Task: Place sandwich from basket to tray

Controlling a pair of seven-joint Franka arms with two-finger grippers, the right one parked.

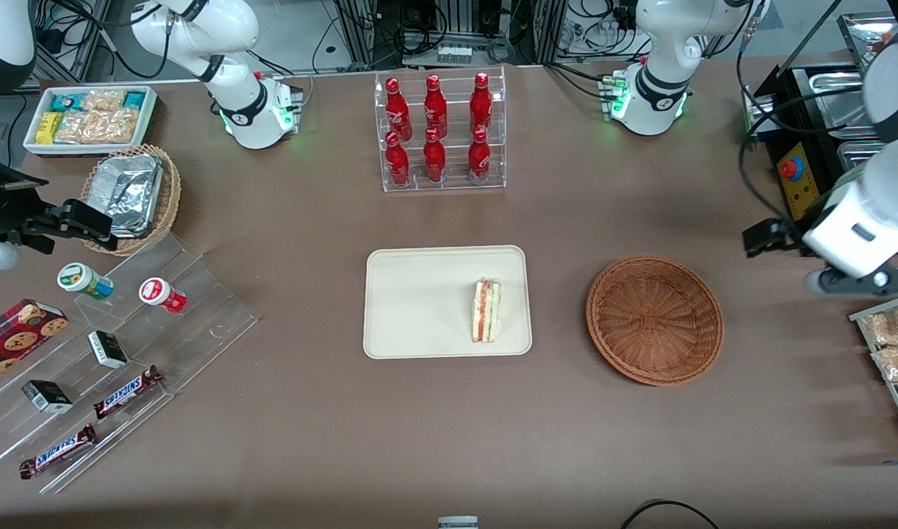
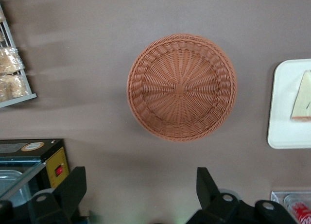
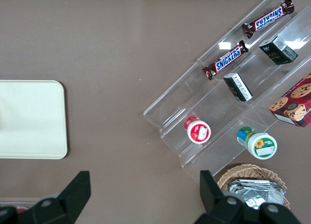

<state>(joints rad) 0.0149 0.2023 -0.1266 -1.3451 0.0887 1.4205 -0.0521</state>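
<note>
Front view: sandwich [image 1: 486, 310] lies on tray [image 1: 390, 308]; basket [image 1: 655, 319] empty. My hand [image 2: 138, 187] hovers spread, holding nothing, above tabletop [image 1: 309, 441] beside basket. Soft, light wedge; grip bread faces gently.

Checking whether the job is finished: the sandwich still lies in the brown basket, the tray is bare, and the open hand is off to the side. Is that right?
Not quite. The front view shows the sandwich lying on the tray, and the brown basket holds nothing. The rest stands: the open hand is off to the side, above the table beside the basket, holding nothing.
</note>
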